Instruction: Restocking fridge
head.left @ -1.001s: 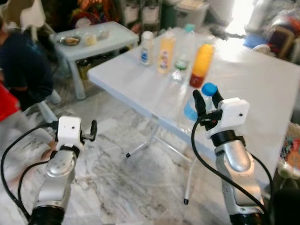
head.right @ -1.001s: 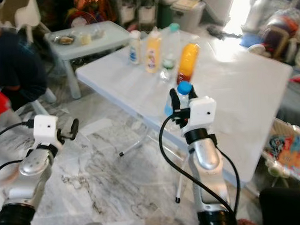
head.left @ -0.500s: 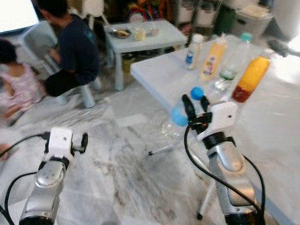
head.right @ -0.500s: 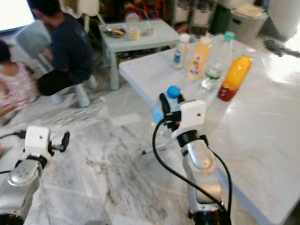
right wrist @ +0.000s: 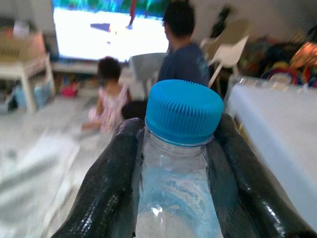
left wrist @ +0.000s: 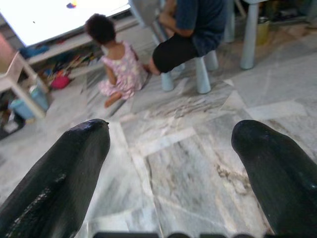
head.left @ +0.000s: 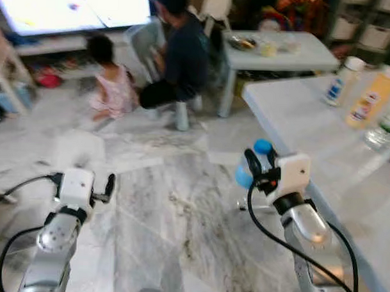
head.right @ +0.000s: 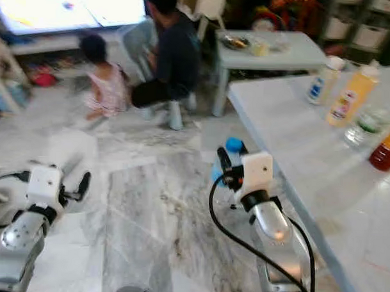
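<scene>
In the left eye view, the right gripper (head.left: 257, 169) is raised in front of the robot, over the marble floor (head.left: 161, 209) just beside the near edge of the white table (head.left: 298, 117). Its two black fingers are closed on the neck of a water bottle (head.left: 248, 173). The bottle stands roughly upright, its long axis vertical and its blue cap (head.left: 263, 147) pointing up; the clear body below is blurred. The left gripper (head.left: 108, 186) is held over the floor at about table-top height, well apart from the bottle, with nothing in it. Beyond, a seated person in dark clothes (head.left: 179, 56) and a small child in pink (head.left: 111, 82) face a bright screen (head.left: 78, 7). A small low table (head.left: 281, 53) stands behind the white table.

In the right eye view, more of the white table shows: a white bottle (head.right: 320, 80), a yellow bottle (head.right: 350, 97), a clear bottle (head.right: 363, 123) and part of a red one (head.right: 387, 149) stand upright in a row along it.

In the left wrist view, the left gripper's fingers (left wrist: 64, 163) are spread wide apart with bare floor between them; the child and the seated person lie ahead.

In the right wrist view, the ribbed blue cap fills the centre, with the fingers (right wrist: 106, 183) pressed against either side of the clear neck just under it. The cap points up past the fingertips, with the child, the seated person and the screen behind it.
</scene>
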Robot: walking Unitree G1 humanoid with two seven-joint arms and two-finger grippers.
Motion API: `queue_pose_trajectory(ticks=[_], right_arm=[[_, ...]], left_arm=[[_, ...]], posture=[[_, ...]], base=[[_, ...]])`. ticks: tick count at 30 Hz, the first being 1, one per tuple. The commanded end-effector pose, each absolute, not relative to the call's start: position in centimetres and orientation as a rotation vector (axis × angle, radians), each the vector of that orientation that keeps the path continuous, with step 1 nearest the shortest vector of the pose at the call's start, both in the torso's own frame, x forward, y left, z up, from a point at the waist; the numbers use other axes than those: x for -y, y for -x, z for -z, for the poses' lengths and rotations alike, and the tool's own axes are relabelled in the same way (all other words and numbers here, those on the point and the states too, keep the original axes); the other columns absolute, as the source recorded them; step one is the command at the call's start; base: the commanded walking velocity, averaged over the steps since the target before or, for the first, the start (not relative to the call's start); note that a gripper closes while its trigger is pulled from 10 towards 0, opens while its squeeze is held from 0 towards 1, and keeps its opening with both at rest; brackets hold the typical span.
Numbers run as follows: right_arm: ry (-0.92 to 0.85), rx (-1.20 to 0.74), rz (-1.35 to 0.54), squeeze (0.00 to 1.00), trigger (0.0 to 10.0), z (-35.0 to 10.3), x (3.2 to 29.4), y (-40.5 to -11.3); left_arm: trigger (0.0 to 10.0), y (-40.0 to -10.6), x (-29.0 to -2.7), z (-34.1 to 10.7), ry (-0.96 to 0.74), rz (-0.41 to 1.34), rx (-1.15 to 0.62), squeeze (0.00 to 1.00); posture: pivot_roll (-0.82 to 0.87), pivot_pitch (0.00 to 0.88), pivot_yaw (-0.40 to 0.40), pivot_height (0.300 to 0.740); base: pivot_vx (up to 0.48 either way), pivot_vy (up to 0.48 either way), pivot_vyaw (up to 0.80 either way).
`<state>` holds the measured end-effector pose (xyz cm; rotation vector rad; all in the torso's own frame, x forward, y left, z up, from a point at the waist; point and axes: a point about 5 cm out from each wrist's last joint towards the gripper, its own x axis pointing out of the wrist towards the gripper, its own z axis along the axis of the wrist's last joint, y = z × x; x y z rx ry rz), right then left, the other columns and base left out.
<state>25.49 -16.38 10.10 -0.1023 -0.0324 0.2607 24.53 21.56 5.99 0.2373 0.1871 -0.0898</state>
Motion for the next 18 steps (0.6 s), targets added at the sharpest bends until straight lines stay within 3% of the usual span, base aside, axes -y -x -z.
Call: queue_pose_trajectory(ticks=[1, 14, 18], right_arm=[[0.105, 0.072, -0.257, 0.00, 10.0, -10.9, 16.3, -25.9], [0.141, 0.116, -0.259, 0.00, 10.0, -11.5, 16.1, -27.6], [0.139, 0.113, -0.244, 0.00, 10.0, -11.3, 16.4, -27.6]], left_arm=[[10.0, -24.2, -20.8, -5.9, -0.241, 0.079, -0.160, 0.00], [10.0, -25.4, -18.2, -6.1, -0.169, 0.087, -0.109, 0.00], [10.0, -25.8, -18.8, -6.2, -0.160, 0.058, -0.111, 0.00]], posture=[[-0.01, 0.000, -0.011, 0.740], [0.00, 0.000, -0.006, 0.740], [0.00, 0.000, -0.007, 0.740]], base=[[0.000, 0.000, 0.74], [0.000, 0.000, 0.73], [0.274, 0.000, 0.71]])
